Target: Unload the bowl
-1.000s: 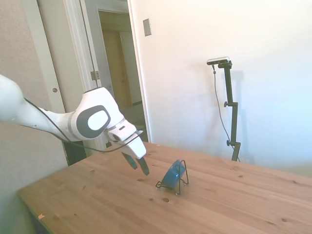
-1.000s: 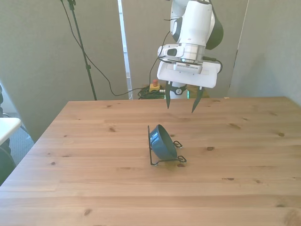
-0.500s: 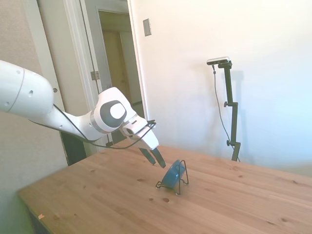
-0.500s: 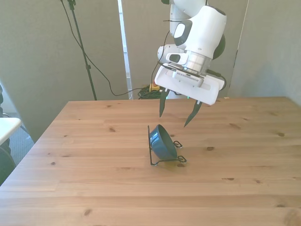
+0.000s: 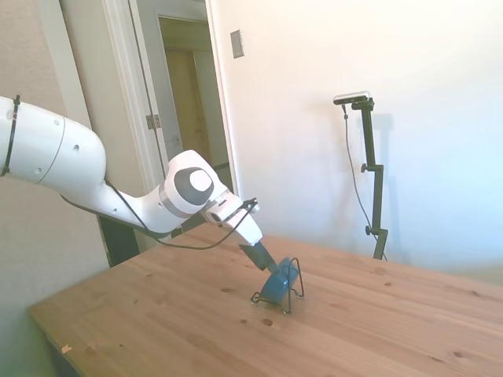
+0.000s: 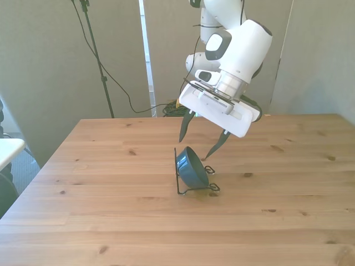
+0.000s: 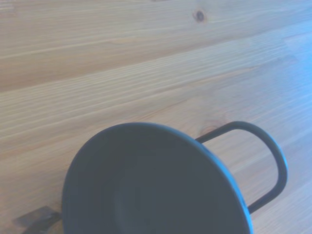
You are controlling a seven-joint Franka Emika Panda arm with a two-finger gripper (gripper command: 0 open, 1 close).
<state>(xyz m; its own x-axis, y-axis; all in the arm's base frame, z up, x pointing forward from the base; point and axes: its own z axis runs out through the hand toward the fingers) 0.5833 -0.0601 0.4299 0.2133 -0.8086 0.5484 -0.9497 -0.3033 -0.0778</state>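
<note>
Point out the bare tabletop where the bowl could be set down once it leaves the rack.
Bare table lies all around. The only crowded patch is mid-table, where the bowl leans in the wire rack under the open gripper.

No text, label, brand, number or sign can be read anywhere in these views

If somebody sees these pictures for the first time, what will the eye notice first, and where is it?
First comes the white arm's tool, tilted, with its fingers spread open just above the teal-blue bowl. The bowl stands on edge in a thin black wire rack near the middle of the wooden table. In the wrist view the bowl fills most of the picture, with a rack loop beside it.
</note>
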